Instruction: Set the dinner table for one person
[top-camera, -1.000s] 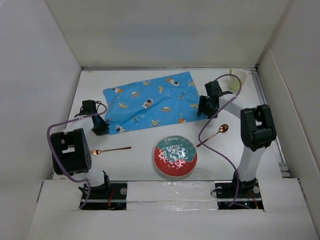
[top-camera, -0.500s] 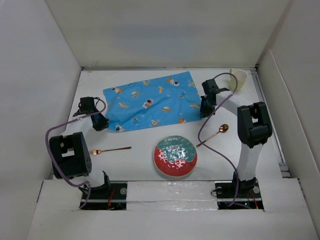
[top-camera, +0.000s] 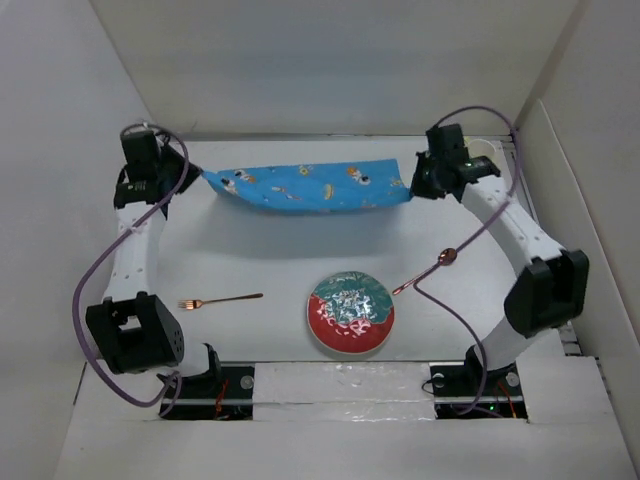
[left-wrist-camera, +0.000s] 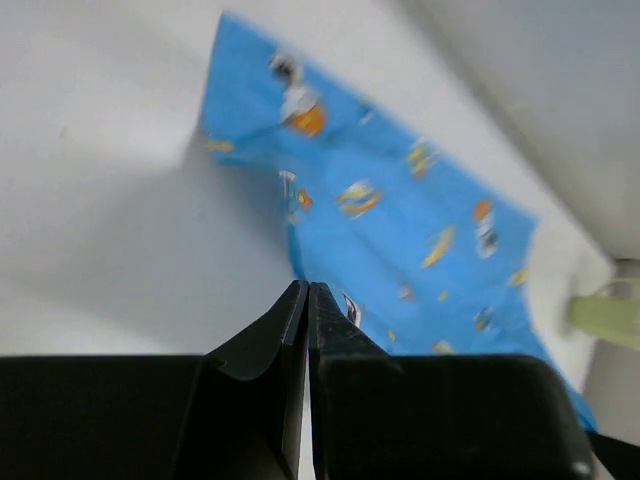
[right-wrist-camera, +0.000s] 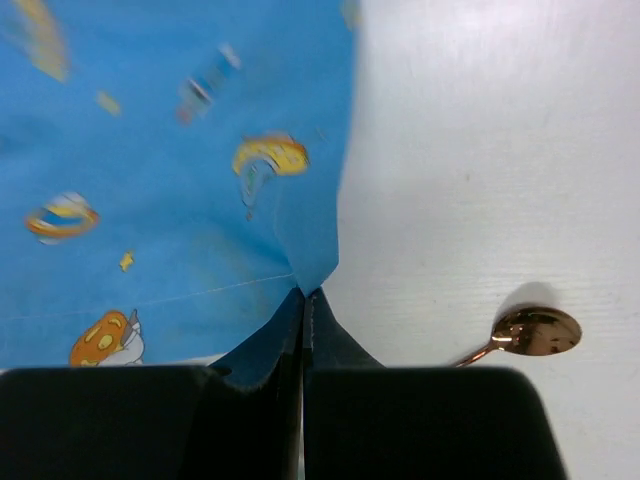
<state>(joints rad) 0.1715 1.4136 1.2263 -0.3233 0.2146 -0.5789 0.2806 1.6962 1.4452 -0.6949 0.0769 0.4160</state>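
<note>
The blue placemat (top-camera: 300, 188) printed with astronauts and planets hangs stretched in the air over the far part of the white dinner table (top-camera: 260, 250). My left gripper (top-camera: 198, 174) is shut on its left corner. In the left wrist view the cloth (left-wrist-camera: 400, 220) runs down into the closed tips (left-wrist-camera: 307, 290). My right gripper (top-camera: 412, 186) is shut on the right corner. The right wrist view shows the fabric (right-wrist-camera: 180, 200) pinched at the closed tips (right-wrist-camera: 303, 293).
A red and green plate (top-camera: 350, 312) sits near the front middle. A copper fork (top-camera: 220, 300) lies to its left and a copper spoon (top-camera: 430, 270) to its right. A pale cup (top-camera: 482, 150) stands at the far right corner, behind the right arm. White walls enclose the table.
The right gripper closed on the placemat's right corner. Both arms then rose and swung toward the far side, lifting the placemat off the table so it hangs between them.
</note>
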